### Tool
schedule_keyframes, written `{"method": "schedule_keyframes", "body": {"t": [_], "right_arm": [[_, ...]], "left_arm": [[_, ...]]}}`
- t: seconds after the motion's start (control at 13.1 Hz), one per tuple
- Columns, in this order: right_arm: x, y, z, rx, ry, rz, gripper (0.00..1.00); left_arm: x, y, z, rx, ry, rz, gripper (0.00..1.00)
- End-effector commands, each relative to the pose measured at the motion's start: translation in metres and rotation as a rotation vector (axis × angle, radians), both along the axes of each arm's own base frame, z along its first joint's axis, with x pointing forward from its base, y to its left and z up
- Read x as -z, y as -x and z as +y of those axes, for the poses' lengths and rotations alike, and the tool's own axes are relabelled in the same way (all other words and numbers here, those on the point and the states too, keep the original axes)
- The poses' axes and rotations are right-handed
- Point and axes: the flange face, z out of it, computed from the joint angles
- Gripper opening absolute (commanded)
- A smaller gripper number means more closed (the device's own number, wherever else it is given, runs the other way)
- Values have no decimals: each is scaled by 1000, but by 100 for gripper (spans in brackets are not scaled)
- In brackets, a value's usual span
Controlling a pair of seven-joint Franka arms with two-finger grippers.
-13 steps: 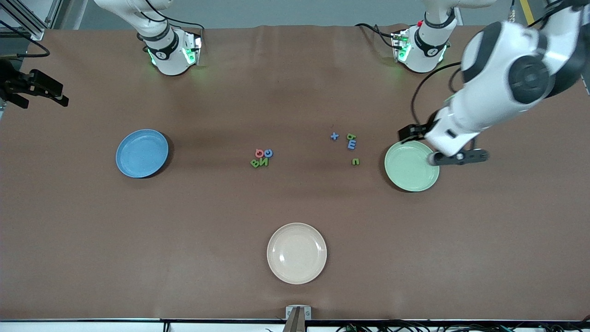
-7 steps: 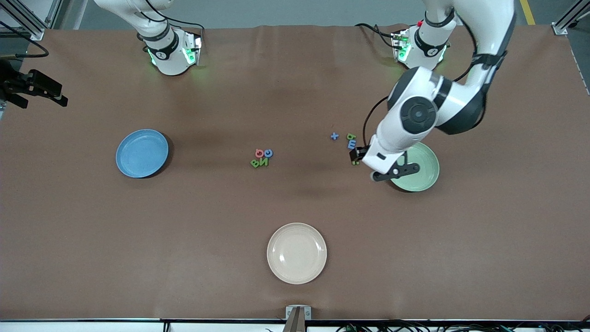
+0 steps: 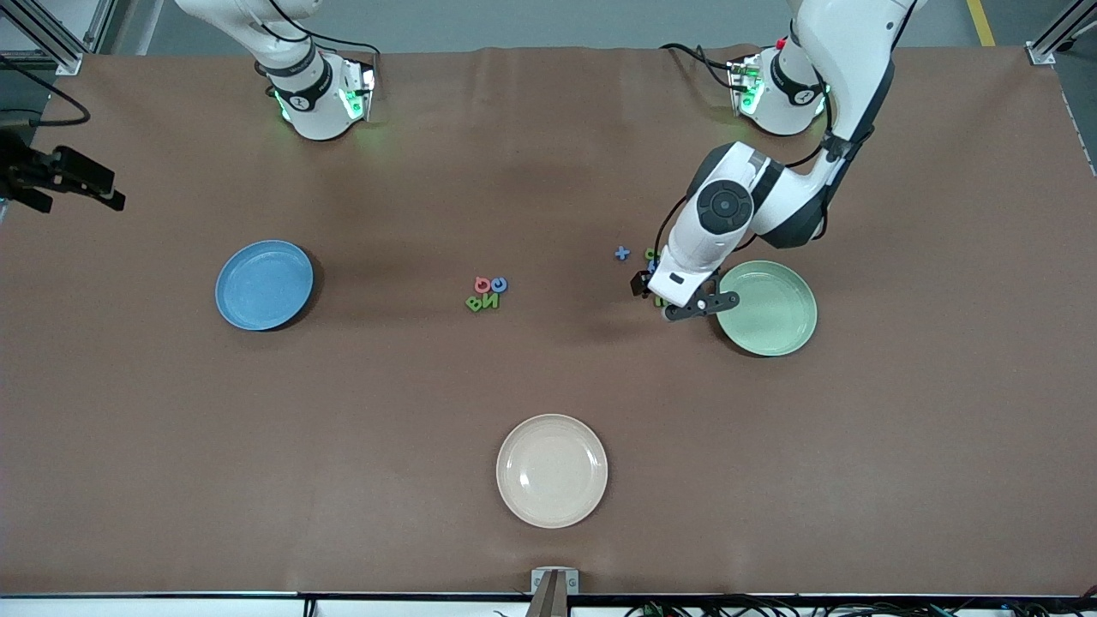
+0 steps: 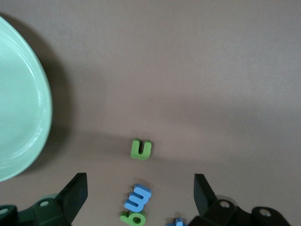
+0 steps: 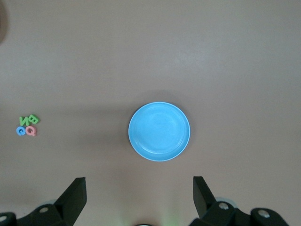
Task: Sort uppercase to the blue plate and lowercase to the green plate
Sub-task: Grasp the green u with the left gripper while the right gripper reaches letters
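My left gripper is open and empty, and it hovers over the lowercase letters beside the green plate. In the left wrist view its fingers stand wide apart with the blue m between them. There the green n, green b and blue t lie close by. The blue t lies apart from the arm; the arm covers most of the other lowercase letters. The uppercase cluster lies mid-table. The blue plate is empty. My right gripper waits open, high over the table, with the blue plate in its view.
A cream plate sits nearest the front camera. The green plate is empty. In the right wrist view the uppercase letters lie apart from the blue plate. The brown table is bare elsewhere.
My left arm swung from the green plate's outer edge across it to over the lowercase letters and came lower. The letters and plates have not moved.
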Motion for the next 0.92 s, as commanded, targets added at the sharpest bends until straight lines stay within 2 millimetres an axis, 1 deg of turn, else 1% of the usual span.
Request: {"method": "schedule_keyframes", "body": {"t": [0.0,0.08,0.15,0.23,0.38,0.46,0.61,0.69,0.84], "right_arm": [[25,-28,-7,-3,10,-10,100],[36,-35,-9,0,11,-4,100],[53,-43,-10,1,15,22,100],[74,-52,-11,-3,45,64,100],[80,-53,-4,39,63,73,100],[86,-53,4,146,64,87,100],[99,-51,30,238,56,116,100],[101,-50,42,291,38,128,100],[110,-49,62,377,-22,151,100]], "left_arm": [[22,19,-3,-4,-2,-14,96],[30,21,-5,2,-10,-24,93],[39,21,-6,1,-25,-38,92],[48,19,-5,-15,-29,-51,90],[53,14,-5,-20,-12,-72,87],[52,11,-4,-25,-8,-78,85],[53,3,-3,-32,-1,-86,79],[55,2,-3,-36,5,-91,76],[56,3,-3,-36,4,-88,66]]}}
